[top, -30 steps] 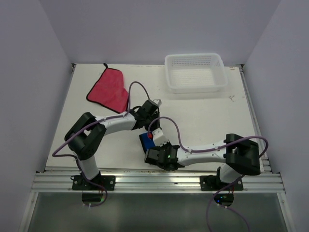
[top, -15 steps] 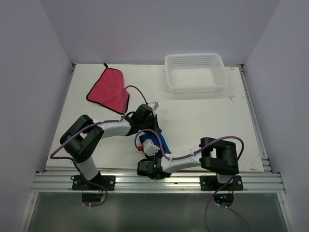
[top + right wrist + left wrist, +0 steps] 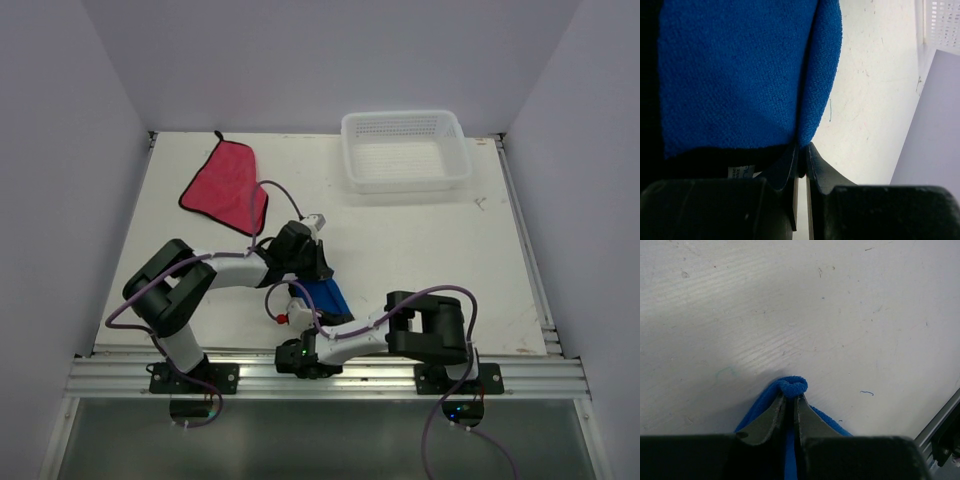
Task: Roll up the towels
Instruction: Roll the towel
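Here, left gripper (image 3: 791,399) and right gripper (image 3: 801,151) pinch the nubby, folded blue towel (image 3: 735,75).

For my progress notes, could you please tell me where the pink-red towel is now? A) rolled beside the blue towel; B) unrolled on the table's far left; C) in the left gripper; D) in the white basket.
B: the pink-red towel lies unrolled at the table's far left, while the left gripper and right gripper both pinch the blue towel.
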{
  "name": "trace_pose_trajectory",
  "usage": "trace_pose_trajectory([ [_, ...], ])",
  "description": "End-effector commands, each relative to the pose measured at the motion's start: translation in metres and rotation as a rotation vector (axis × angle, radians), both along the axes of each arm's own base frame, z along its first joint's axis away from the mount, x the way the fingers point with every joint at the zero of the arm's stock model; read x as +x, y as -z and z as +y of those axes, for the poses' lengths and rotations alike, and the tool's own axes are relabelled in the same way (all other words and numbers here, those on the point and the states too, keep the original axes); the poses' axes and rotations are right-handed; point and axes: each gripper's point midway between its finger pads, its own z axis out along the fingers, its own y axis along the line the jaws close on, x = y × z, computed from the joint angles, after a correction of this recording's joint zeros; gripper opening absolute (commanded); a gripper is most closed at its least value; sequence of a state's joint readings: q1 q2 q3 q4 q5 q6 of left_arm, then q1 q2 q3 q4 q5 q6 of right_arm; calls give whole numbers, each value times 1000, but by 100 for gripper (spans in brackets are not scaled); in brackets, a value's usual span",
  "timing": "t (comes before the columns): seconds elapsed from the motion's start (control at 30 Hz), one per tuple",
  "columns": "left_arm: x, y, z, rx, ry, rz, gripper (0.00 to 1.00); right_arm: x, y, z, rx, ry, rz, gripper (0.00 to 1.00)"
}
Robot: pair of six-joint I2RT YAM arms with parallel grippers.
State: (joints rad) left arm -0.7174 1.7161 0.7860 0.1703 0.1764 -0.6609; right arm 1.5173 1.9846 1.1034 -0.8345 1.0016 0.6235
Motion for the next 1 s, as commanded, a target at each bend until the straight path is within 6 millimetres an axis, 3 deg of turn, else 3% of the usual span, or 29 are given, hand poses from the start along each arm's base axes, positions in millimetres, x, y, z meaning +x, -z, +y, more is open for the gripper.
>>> trace_pose_trajectory([
  [0.0,29,6,29,85,-100,-108,0,-12,7,-5,-51,-3,50,0],
  [0.2,18,17,31,70,-91,-88,0,-12,6,-4,-37,-3,51,0],
  [0.7,-1,35,34,113,-85,-87,0,-7,-42,16,260,3,7,18],
  [0.97,-7,39,36,119,-80,-79,0,-16,-41,14,331,11,74,27],
])
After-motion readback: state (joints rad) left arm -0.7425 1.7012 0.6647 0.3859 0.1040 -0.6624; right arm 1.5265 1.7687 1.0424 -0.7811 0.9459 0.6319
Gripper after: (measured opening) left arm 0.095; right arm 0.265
